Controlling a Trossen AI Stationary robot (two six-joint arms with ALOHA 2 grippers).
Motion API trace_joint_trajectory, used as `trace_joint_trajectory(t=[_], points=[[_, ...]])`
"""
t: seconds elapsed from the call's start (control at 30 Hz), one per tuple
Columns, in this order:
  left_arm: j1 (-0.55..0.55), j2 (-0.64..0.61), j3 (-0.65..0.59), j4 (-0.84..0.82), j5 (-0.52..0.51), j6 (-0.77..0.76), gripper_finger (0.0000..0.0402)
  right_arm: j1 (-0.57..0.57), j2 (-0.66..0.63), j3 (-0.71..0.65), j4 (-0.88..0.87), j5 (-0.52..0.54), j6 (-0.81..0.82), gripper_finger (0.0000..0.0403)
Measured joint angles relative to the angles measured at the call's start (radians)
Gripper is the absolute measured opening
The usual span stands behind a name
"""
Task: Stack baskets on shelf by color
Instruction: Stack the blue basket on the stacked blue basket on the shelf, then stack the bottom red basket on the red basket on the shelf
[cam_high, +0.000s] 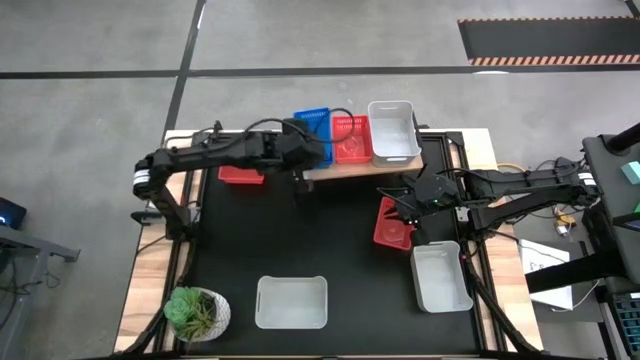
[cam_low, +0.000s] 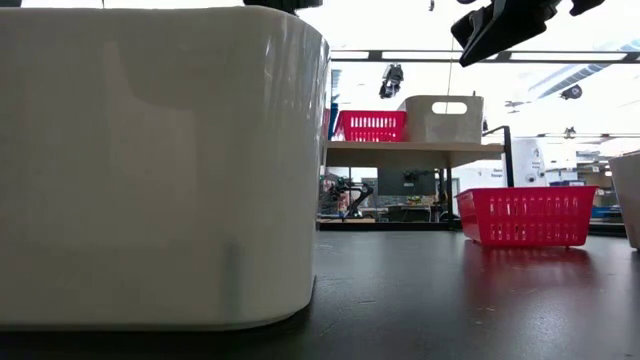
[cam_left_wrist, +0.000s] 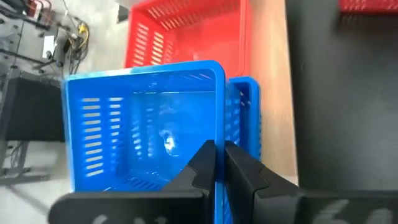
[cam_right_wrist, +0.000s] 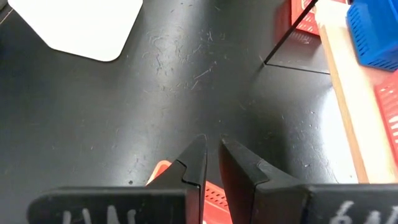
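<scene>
The light-wood shelf (cam_high: 345, 170) stands at the table's far side. On it are a blue basket (cam_left_wrist: 245, 118), a red basket (cam_high: 350, 138) and a white basket (cam_high: 393, 130). My left gripper (cam_high: 316, 142) is shut on a second blue basket (cam_left_wrist: 143, 130), held over the first one. My right gripper (cam_high: 405, 198) hovers with its fingers almost together above the far end of a red basket (cam_high: 392, 225). That basket rests flat on the table (cam_low: 522, 215). Another red basket (cam_high: 240, 175) lies on the table under my left arm. My left gripper pinches the blue basket's side wall at its rim (cam_left_wrist: 217, 134), with one finger inside the basket and one outside. The fingers come from the table's left side, slanting down. The basket sits open side up over the blue basket on the shelf; whether the two touch, I cannot tell.
Two white baskets lie on the table, one at the near middle (cam_high: 291, 301) and one at the near right (cam_high: 441, 277). A potted green plant (cam_high: 195, 312) stands at the near left corner. The near white basket fills the left of the low view (cam_low: 160, 170).
</scene>
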Motion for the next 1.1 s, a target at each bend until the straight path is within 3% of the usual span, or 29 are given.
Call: trace_joint_trajectory(t=[0.37, 0.77, 1.0, 1.1], points=[[0.0, 0.073, 0.021, 0.0, -0.04, -0.038, 0.0004, 0.0, 0.0, 0.0, 0.0, 0.0, 0.009, 0.0034], [-0.007, 0.06, 0.058, -0.021, 0.081, -0.157, 0.0074, 0.0, 0.0, 0.0, 0.0, 0.0, 0.005, 0.0034], [0.015, 0.048, 0.082, -0.016, 0.033, 0.046, 0.0083, 0.0, 0.0, 0.0, 0.0, 0.0, 0.007, 0.0034], [0.067, 0.048, 0.069, -0.004, 0.068, 0.06, 0.0083, 0.0, 0.0, 0.0, 0.0, 0.0, 0.008, 0.0034]])
